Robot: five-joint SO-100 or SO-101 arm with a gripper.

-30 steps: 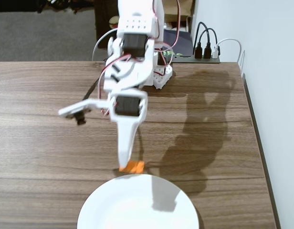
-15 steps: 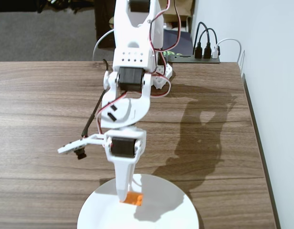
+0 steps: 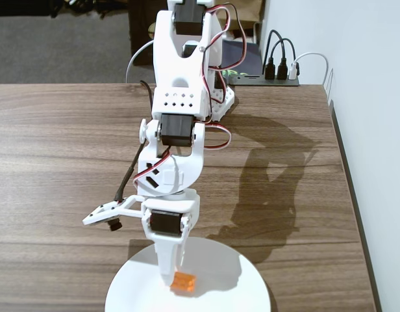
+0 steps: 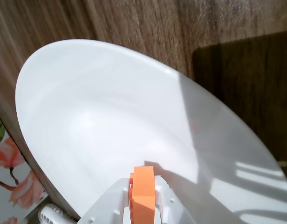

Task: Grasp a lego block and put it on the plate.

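We see a small bright orange rectangular plastic lego block [image 3: 183, 281], its surface matte and its edges crisp, pinched between the white moulded fingers of the end effector [image 3: 176, 281] directly above a large, smooth, glossy white round plate [image 3: 219, 286]. In the wrist view the block [image 4: 143, 193] stands on edge between the two white fingers, which press against its sides, with the plate's shallow curved bowl [image 4: 101, 121] filling most of the picture below it; whether the block already touches the plate's surface we cannot quite tell. The plate sits at the near edge of a dark brown wood-grain counter [image 3: 57, 143], whose streaked planks run across the fixed view. The white plastic arm [image 3: 177, 97] reaches forward from its base at the far side of the counter and bends sharply down at the wrist, so the end effector points down at a slant over the plate's far half.
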